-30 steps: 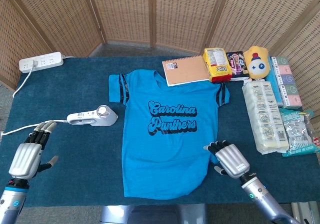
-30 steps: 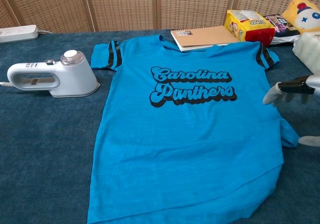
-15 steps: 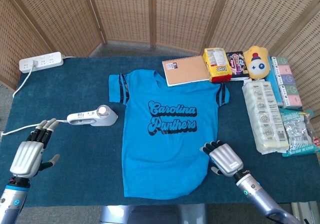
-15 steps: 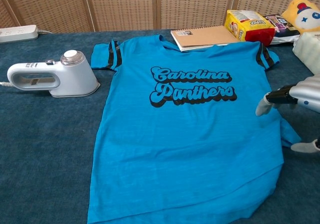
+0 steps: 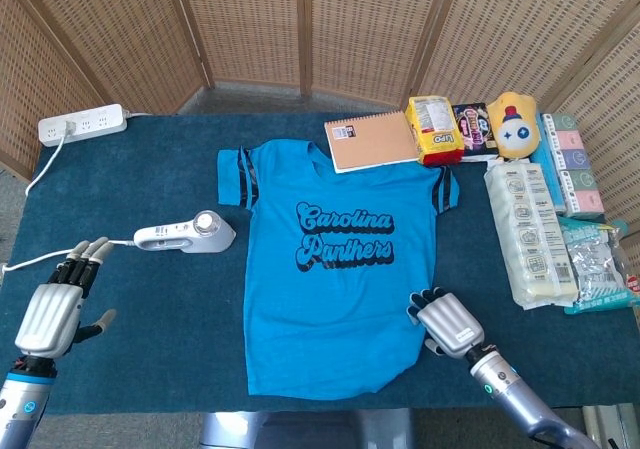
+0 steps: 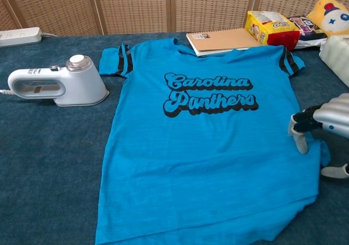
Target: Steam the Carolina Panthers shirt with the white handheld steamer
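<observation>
The blue Carolina Panthers shirt (image 5: 330,289) (image 6: 207,147) lies flat, face up, in the middle of the dark blue table. The white handheld steamer (image 5: 185,234) (image 6: 57,84) stands on its flat base just left of the shirt's sleeve. My left hand (image 5: 55,309) hovers near the table's front left, fingers straight and spread, holding nothing, a short way below-left of the steamer. My right hand (image 5: 448,324) (image 6: 322,125) is at the shirt's lower right edge, fingers (image 6: 300,141) bent down and pressing on the fabric, thumb apart on the table side.
A power strip (image 5: 82,124) (image 6: 19,36) sits at the back left, and the steamer's cord (image 5: 40,259) runs past my left hand. A notebook (image 5: 372,141), yellow snack bag (image 5: 433,129), plush toy (image 5: 513,126) and wrapped packs (image 5: 530,234) crowd the back right. A wicker screen (image 5: 300,29) stands behind.
My right hand moved in onto the shirt's right edge and its fingers bent down onto the fabric. The lower right hem now lies spread further right. My left hand barely shifted.
</observation>
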{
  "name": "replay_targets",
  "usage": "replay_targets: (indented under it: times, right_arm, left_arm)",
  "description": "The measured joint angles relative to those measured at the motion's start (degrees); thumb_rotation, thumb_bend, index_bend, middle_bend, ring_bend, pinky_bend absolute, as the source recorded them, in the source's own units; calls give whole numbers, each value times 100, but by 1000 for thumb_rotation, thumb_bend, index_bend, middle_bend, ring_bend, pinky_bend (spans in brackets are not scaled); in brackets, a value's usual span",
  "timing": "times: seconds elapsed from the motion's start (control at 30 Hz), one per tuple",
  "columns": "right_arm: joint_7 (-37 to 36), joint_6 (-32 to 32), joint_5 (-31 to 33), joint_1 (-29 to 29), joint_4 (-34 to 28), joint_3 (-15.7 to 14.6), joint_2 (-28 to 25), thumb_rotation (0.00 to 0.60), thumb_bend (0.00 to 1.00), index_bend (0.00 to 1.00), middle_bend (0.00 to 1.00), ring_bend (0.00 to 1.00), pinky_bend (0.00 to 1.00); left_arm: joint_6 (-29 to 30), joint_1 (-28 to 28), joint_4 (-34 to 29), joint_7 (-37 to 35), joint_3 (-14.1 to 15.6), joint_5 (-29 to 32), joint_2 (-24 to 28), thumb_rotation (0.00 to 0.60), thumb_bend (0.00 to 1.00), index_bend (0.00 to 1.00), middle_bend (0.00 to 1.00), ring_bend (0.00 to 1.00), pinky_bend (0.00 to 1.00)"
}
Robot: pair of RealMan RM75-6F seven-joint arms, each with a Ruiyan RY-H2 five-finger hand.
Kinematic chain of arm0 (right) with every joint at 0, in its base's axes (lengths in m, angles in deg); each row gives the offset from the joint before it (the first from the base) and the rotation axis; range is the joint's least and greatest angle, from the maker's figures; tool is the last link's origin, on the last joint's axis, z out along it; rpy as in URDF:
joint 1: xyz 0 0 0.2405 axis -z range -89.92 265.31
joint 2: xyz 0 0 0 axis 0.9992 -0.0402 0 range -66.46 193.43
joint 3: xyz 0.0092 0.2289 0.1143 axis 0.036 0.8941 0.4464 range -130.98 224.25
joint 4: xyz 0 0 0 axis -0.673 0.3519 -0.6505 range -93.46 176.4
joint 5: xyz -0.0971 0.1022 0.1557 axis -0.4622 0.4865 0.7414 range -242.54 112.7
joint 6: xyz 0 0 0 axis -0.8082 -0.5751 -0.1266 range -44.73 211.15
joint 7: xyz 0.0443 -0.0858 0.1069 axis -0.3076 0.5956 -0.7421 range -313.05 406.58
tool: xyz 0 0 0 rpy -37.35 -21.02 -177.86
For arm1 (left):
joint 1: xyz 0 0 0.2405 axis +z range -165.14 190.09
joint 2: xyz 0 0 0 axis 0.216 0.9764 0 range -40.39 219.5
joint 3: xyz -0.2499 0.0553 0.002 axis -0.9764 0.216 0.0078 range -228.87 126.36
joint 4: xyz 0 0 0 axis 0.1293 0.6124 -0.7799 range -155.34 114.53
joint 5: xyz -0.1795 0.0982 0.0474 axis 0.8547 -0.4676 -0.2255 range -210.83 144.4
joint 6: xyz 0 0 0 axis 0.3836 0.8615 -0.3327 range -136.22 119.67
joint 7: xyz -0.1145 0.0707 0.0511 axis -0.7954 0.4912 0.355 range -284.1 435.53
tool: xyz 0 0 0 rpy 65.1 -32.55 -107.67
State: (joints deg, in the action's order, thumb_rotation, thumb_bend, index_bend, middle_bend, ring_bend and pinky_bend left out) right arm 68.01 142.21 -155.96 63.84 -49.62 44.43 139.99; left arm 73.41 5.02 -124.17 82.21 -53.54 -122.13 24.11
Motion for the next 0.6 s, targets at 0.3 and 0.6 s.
replay_targets:
  times: [0.3, 0.6]
  right_arm:
    - [-45, 212, -60, 117, -1, -118, 31, 600, 298, 565, 454, 460, 511]
    - [-274, 471, -264, 158, 151, -153, 207, 600, 317, 663, 630, 623, 661]
  left_arm:
    - [2, -29, 15, -21, 32, -33, -30, 600, 239, 7, 83, 27, 187]
    - [65, 2, 71, -96, 53, -4, 7, 598, 239, 7, 83, 27, 188]
